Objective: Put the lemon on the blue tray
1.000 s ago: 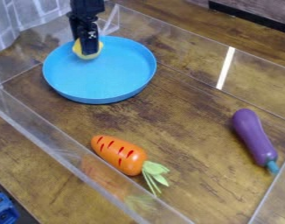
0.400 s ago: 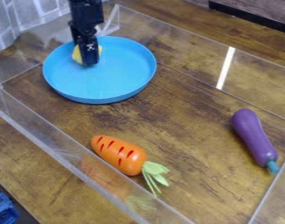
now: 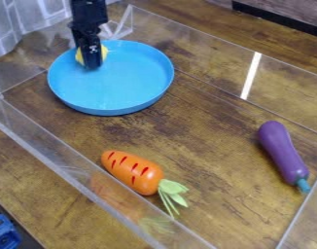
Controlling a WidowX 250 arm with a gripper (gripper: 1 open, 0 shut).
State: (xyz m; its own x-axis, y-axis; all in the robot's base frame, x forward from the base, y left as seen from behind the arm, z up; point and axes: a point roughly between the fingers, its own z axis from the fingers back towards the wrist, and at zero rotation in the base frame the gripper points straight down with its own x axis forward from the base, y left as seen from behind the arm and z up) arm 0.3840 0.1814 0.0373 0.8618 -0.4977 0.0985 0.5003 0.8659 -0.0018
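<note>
The blue tray (image 3: 123,86) lies at the upper left of the wooden table. My black gripper (image 3: 88,58) points straight down over the tray's far left part, close to its rim. It is shut on the lemon (image 3: 99,53), whose yellow skin shows on either side of the fingers. The lemon sits low, at or just above the tray's floor; whether it touches I cannot tell.
An orange carrot (image 3: 132,171) with green leaves lies near the front edge. A purple eggplant (image 3: 283,151) lies at the right. Clear plastic walls (image 3: 45,146) fence the wooden work area on the front and left.
The gripper has shifted a little to the left across the tray with the lemon in it, and slightly lower. Carrot and eggplant have not moved.
</note>
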